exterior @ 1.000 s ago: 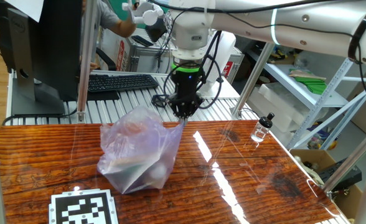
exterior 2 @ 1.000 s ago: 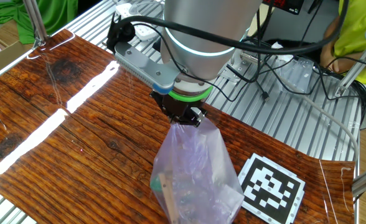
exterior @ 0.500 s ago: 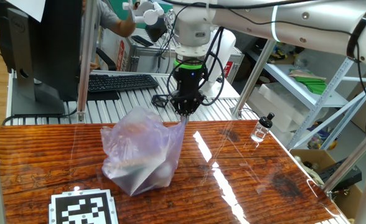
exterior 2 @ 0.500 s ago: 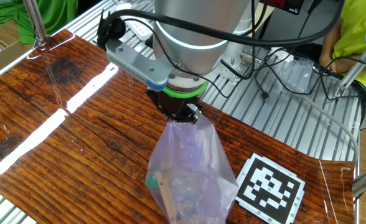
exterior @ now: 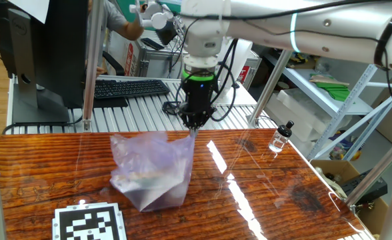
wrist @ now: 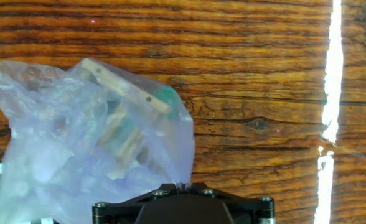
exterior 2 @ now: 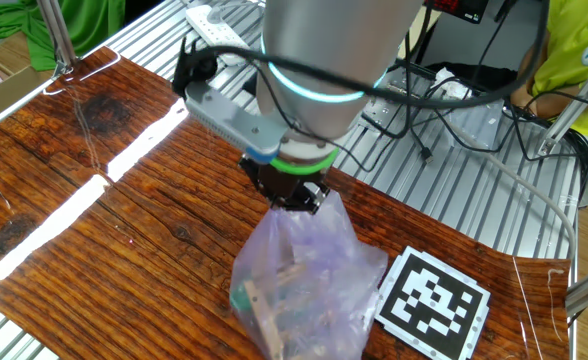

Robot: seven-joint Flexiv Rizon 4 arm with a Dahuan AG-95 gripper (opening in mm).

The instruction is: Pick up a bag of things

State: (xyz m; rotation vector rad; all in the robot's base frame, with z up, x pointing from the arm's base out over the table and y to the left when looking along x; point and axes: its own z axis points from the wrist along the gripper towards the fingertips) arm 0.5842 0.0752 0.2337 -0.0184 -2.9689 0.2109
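**Bag pinched at top corner, body slumped on bench**

Hand (exterior: 195,125) clamped fully shut on the upper corner of the bag (exterior: 153,170), pointing steeply down. Bag hanging down and away from the pinch point, toward the printed marker (exterior 2: 431,300) in the other fixed view, long axis running slantwise from the gripped corner to the bulging bottom. Bottom apparently resting on the bench (exterior: 263,200), plastic slack and crumpled. Things (wrist: 124,130) visible through the film: a tan wooden strip, more blocks, a green piece. Small bottle (exterior: 281,137) well apart, off to the side.

Compared with a second ago: hand slightly lower, bag squatter and more collapsed, wider at the base. Coming move judged to be letting go of the bag, leaving it on the bench.
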